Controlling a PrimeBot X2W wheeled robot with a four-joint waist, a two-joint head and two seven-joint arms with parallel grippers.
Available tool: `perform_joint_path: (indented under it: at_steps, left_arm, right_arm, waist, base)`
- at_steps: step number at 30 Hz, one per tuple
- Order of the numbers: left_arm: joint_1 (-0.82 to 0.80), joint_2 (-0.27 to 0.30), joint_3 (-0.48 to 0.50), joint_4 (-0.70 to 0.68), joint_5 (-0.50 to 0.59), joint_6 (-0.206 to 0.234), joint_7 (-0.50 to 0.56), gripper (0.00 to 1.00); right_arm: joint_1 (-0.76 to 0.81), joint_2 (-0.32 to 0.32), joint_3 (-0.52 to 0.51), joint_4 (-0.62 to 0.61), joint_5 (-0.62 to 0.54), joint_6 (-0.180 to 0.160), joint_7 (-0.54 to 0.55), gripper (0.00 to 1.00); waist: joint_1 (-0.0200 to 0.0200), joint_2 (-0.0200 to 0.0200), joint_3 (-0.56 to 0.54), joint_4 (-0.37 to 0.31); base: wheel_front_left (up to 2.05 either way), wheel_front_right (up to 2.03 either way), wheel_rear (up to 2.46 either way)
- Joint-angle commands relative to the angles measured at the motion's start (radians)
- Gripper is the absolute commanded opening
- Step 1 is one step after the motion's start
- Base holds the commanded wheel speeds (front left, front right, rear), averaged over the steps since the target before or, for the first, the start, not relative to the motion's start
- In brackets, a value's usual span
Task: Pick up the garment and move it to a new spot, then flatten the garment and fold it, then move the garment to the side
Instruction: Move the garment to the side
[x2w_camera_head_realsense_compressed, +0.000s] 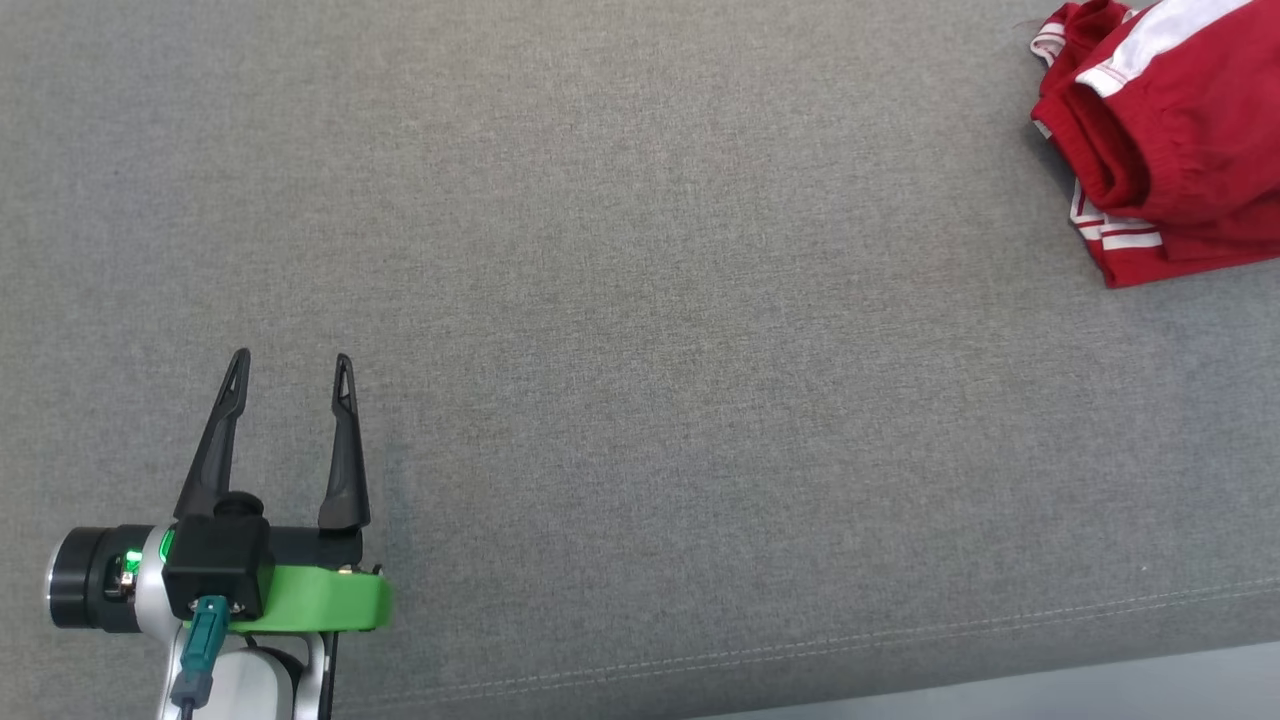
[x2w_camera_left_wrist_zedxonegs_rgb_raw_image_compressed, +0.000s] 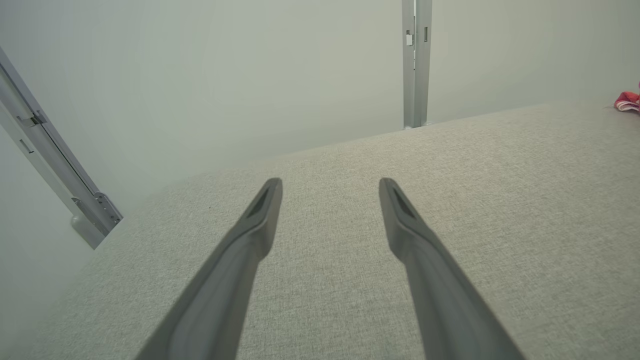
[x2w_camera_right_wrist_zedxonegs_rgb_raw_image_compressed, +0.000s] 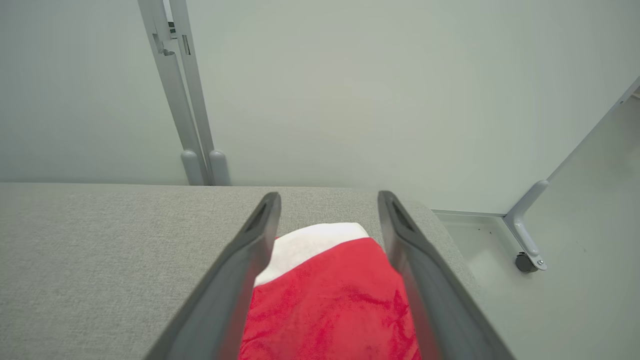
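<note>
Grippers both spread; garment (x2w_camera_head_realsense_compressed: 1170, 130) at the right end of the grey fabric surface (x2w_camera_head_realsense_compressed: 640, 350).
With fingers apart, the left gripper (x2w_camera_head_realsense_compressed: 292, 362) hovers over bare fabric; the right gripper (x2w_camera_right_wrist_zedxonegs_rgb_raw_image_compressed: 328, 197), equally spread, frames the red-and-white garment near the right edge.

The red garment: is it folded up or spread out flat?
Folded, not spread: the red garment lies as a compact bundle, layers stacked and white-striped hems doubled over, at the far right of the grey surface.
</note>
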Motion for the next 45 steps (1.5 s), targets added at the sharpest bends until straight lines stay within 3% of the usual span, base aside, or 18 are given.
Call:
perform_joint_path:
  at_steps: [1, 10, 19, 30, 45]
  left_arm:
    - [0.018, -0.005, 0.003, 0.0, -0.002, 0.007, 0.001, 1.0]
    - [0.053, -0.026, 0.011, -0.005, -0.01, 0.011, 0.001, 1.0]
    - [0.113, -0.035, 0.032, -0.012, -0.019, 0.01, 0.001, 1.0]
    - [0.143, -0.051, 0.048, -0.01, -0.023, 0.003, 0.001, 1.0]
    - [0.227, -0.074, 0.098, -0.016, -0.054, -0.003, 0.001, 1.0]
  right_arm:
    - [0.029, 0.013, -0.011, -0.023, -0.006, 0.0, -0.015, 1.0]
    - [0.174, 0.056, -0.293, -0.249, -0.179, 0.0, -0.019, 1.0]
    - [0.505, 0.2, -0.654, -0.499, -0.439, 0.0, -0.019, 1.0]
    - [0.804, 0.373, -0.851, -0.694, -0.601, 0.0, -0.02, 1.0]
    - [1.125, 0.525, -0.976, -0.913, -0.839, 0.0, -0.019, 1.0]
  waist:
    - [0.0, 0.0, -0.043, -0.009]
    - [0.0, 0.0, -0.133, -0.017]
    - [0.0, 0.0, -0.223, -0.012]
    - [0.0, 0.0, -0.277, 0.009]
    - [0.0, 0.0, -0.346, 0.049]
  base:
    - [0.0, 0.0, 0.0]
    - [0.0, 0.0, 0.0]
    - [0.0, 0.0, 0.0]
    - [0.0, 0.0, 0.0]
    - [0.0, 0.0, 0.0]
